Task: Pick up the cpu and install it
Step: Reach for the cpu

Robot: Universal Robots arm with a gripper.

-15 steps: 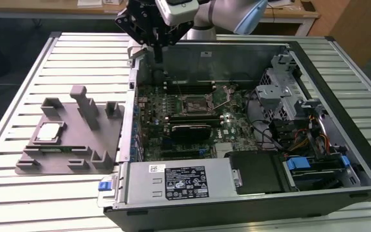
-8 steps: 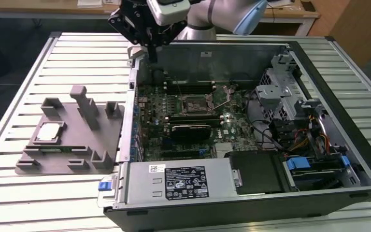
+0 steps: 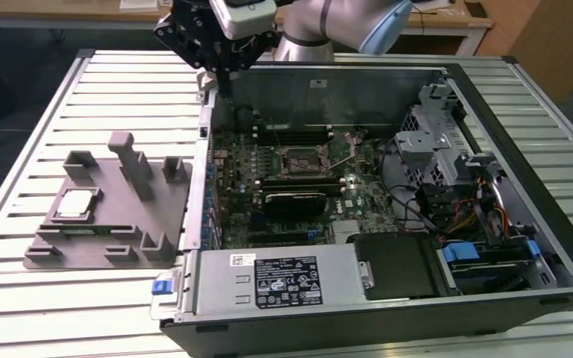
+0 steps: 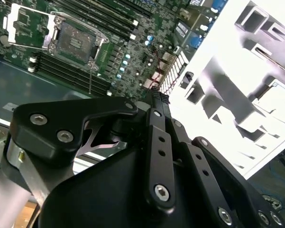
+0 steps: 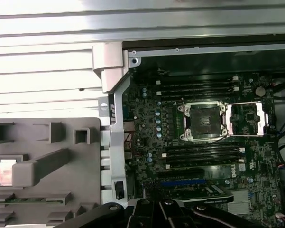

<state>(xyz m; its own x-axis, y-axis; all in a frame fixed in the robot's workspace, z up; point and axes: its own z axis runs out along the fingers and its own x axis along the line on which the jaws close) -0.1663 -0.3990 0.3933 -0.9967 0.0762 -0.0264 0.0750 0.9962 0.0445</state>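
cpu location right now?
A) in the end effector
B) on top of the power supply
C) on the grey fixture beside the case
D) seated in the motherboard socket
C: the cpu lies on the grey fixture at the exterior view's left of the open case. The socket stands open with no chip in it, and the end effector hangs over the case's edge, away from the cpu.
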